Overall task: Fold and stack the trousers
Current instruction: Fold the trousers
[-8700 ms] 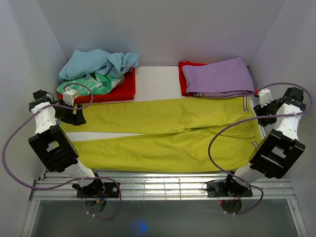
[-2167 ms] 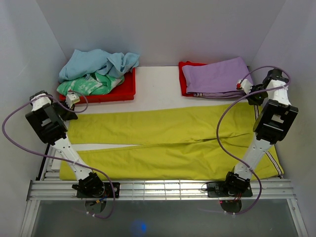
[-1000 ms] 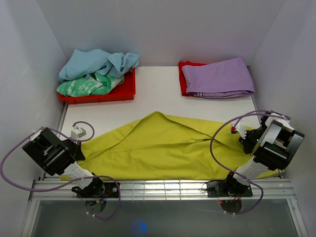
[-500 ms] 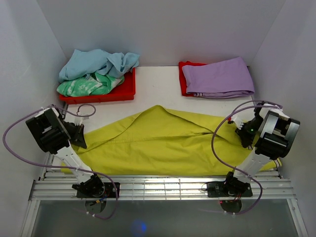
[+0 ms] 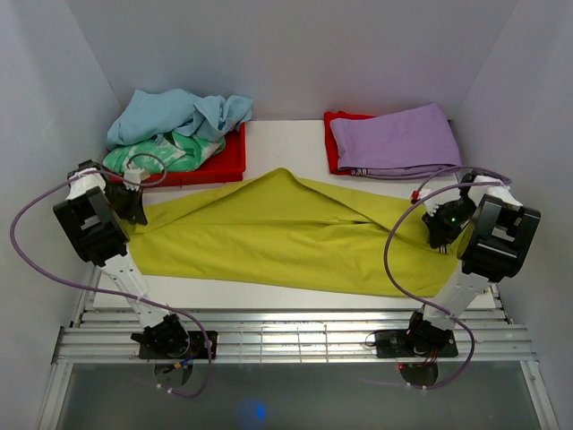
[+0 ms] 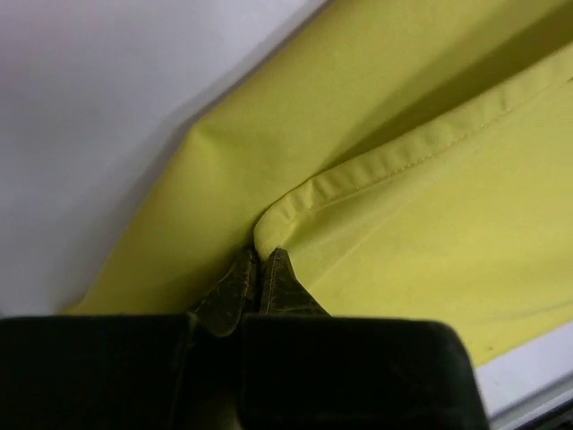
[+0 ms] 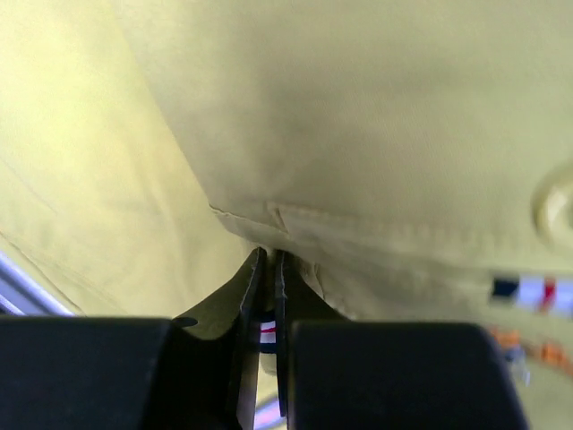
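Two claws pinch tight on cloth: the left claw on a leg hem, the right claw on the waistband of the trousers, stretched across the tabletop with the far edge peaked. Moving both ends level and taut should lay the edges true. Close behind, the lilac garment and the red tray of clothes could catch that peak.
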